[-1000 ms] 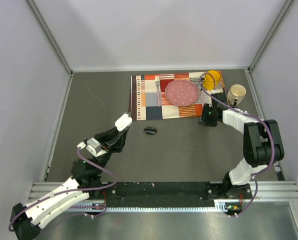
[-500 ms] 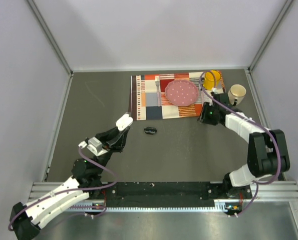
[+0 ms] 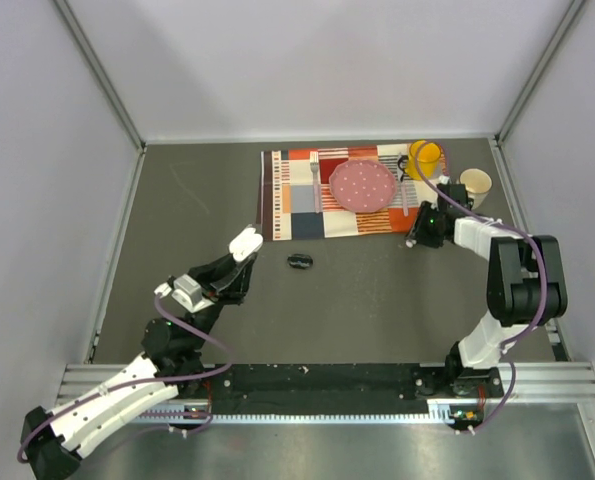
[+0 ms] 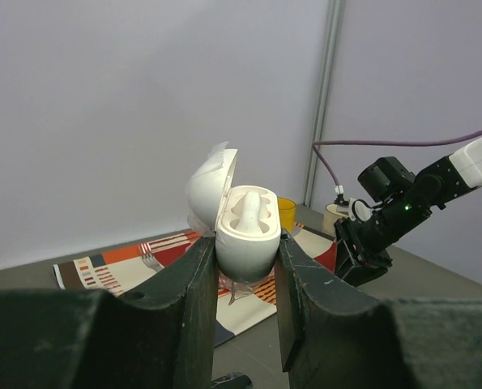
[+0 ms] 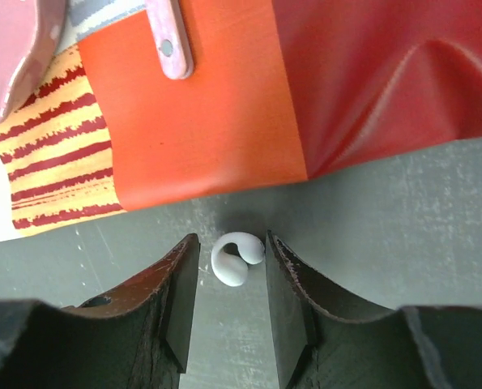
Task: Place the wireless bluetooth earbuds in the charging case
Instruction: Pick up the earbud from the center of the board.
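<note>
Left claw (image 4: 245,243): clamped shut on the white charging case (image 4: 245,231), held up off the counter (image 3: 177,220) at about 9 o'clock of centre in the top view.
Charging case: lid was flipped open and the cavity faced up and toward the right arm. A white moulded shape sat inside, and I couldn't tell if it was a bud or an insert.
Right claw (image 5: 232,279): jaws were narrow but not closed, straddling one white earbud (image 5: 238,258) with a sliver of gap on its 9 o'clock side. Nothing was held.
Earbud: lay flat on bare counter at about 3 o'clock in the top view, just off the near edge of the placemat (image 3: 337,195).
Other buds: not made out in any view.
Risk, slip: the bud would likely squirt out or roll if the jaws closed off-centre, because the shell was tiny, curved and slick.
Risk, snag: the fingertips sat close to the placemat edge, and the red cloth was rucked up at 1 o'clock in the wrist view, so the claw could drag it.
Risk, seating: a bud grabbed at the wrong angle probably wouldn't drop into the cavity. Pushing could twist the case, since it was pinched only by its sides.
Risk, carry: the haul from 3 to 9 o'clock was long, and a weak pinch could drop the bud.
Around: a pink plate (image 3: 362,186), a fork (image 3: 315,172) and a pink utensil handle (image 5: 168,36) lay on the placemat at 12 to 1 o'clock. A yellow mug (image 3: 424,158) and a cream mug (image 3: 473,185) stood at 1 to 2 o'clock, beyond the right claw.
In the way: a black oval pod (image 3: 300,261) lay near centre between the two claws. It was low, so it would likely matter only if the carry ran low.
</note>
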